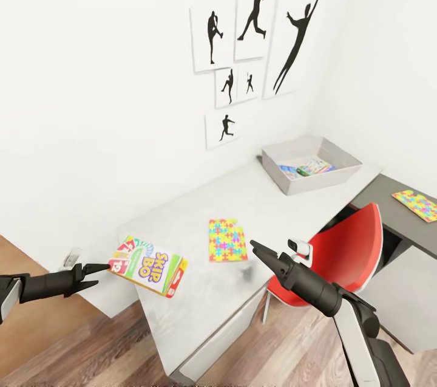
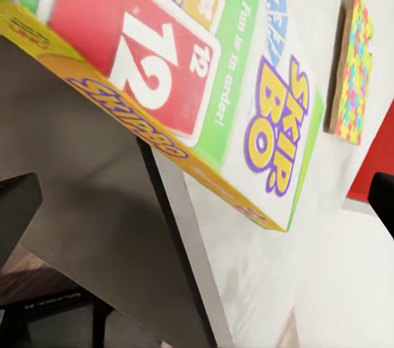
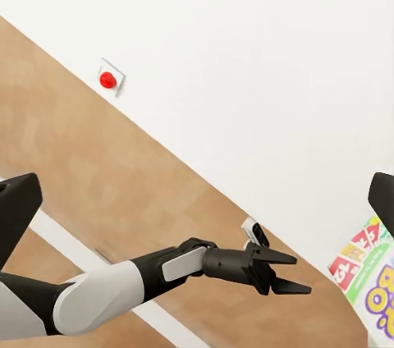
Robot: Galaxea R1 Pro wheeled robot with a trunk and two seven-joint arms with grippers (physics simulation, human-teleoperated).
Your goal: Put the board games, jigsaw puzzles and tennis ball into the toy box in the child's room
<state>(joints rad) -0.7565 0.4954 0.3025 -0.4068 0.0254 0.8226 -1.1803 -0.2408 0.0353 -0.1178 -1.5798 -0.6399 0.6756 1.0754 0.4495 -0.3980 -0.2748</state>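
The left gripper (image 1: 104, 267) has its jaws open near a corner of a board game (image 1: 149, 265), lying on the worktop's (image 1: 200, 205) near corner. This looks like the reach before the grasp. The toy box (image 1: 311, 163), at 1 o'clock from the game, already holds printed boxes. One jigsaw puzzle (image 1: 227, 240) lies mid-worktop, another (image 1: 416, 203) far right. The right gripper (image 1: 262, 255) hangs empty, jaws wide open. Next: grasp the game.

Board game (image 2: 205, 77) cover read "SKIP-BO" in purple on yellow. Red card printed on it showed "12". Small line read "Fun is in order!"
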